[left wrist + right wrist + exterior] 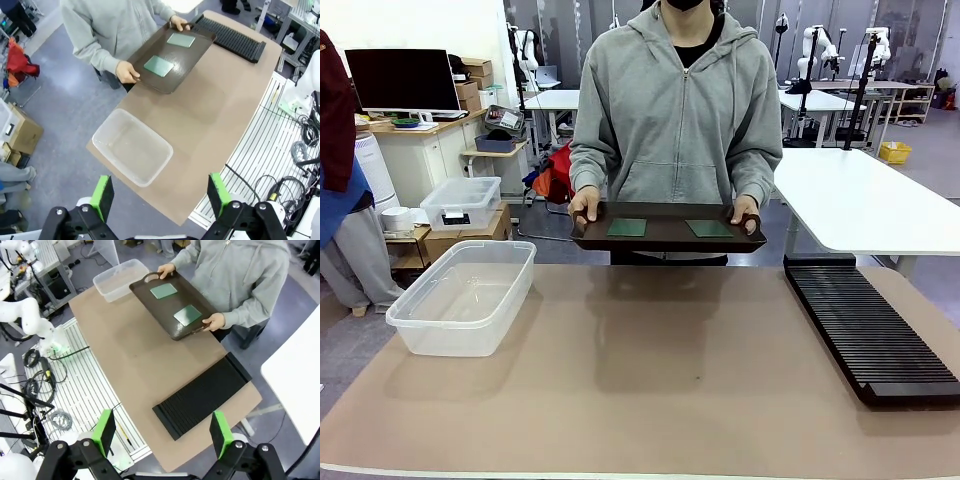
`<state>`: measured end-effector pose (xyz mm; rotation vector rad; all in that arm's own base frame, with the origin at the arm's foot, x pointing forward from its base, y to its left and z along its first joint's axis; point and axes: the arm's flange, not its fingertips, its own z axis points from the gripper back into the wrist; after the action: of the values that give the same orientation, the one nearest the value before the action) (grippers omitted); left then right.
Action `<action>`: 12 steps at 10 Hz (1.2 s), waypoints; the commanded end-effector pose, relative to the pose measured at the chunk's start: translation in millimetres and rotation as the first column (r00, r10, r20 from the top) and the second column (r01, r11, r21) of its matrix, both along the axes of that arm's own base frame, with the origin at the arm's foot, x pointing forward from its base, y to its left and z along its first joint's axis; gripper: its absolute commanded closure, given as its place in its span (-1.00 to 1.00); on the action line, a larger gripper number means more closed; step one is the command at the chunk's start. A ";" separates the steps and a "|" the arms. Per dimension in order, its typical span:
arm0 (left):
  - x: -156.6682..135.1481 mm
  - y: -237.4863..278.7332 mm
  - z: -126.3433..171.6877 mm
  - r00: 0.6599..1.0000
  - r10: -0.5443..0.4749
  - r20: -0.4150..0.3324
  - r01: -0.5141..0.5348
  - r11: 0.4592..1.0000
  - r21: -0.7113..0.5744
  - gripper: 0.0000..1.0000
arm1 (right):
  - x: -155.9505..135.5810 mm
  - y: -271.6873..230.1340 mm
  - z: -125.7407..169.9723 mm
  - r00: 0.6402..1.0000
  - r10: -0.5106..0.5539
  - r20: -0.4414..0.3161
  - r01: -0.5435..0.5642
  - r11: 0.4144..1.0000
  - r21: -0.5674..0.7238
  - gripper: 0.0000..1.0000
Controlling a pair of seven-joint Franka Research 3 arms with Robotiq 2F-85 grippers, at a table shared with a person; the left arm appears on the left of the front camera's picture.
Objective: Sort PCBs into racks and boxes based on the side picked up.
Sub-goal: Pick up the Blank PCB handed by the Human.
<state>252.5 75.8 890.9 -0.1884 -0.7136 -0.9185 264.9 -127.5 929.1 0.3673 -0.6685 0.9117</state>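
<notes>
1. The left gripper [160,195] hangs high above the table's [670,390] left end, jaws spread wide and empty. It has a long way to travel to the boards, so a slightly wrong approach angle could grow into a missed pick.
2. The box [440,335] sits empty near the table's left edge. A board dropped from too high could strike the rim and bounce out, or the arm could nudge the light tub.
3. The person's hands [584,205] hold a dark tray [665,243] at the table's far edge, with both PCBs [627,228] lying flat and well apart on it. Both appear plain green side up, though fine patterning would be hard to make out from here. Reading the wrong side sends a board to the wrong place.
4. Thin boards lying flat give the fingers little edge to grip. Pads could skid across the tray or tilt it in the person's hands.
5. The rack [870,330] lies along the right edge. Its slots are narrow, so a tilted board would jam or fall over.
6. The right gripper [163,432] hovers above the rack end, jaws apart and holding nothing. If both arms reach for the tray together, they could collide.
</notes>
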 end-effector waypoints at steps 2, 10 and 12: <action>2.9 8.7 -22.2 0.987 -0.115 0.111 0.124 0.989 -0.076 -1.00 | 19.9 -34.1 -4.1 0.993 0.066 0.098 -0.072 0.995 0.064 -1.00; 32.2 55.6 -55.5 0.971 -0.112 0.211 0.147 0.976 -0.161 -1.00 | 47.9 -61.0 -63.5 0.932 0.236 0.275 -0.256 0.966 0.037 -1.00; 30.9 55.5 -51.7 0.970 -0.134 0.204 0.160 0.980 -0.116 -1.00 | 52.4 -70.6 -51.2 0.941 0.230 0.247 -0.246 0.969 0.034 -1.00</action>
<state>285.5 132.7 838.1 -0.2816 -0.9533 -1.0331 316.6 -196.5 876.6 0.4069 -0.8940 1.1849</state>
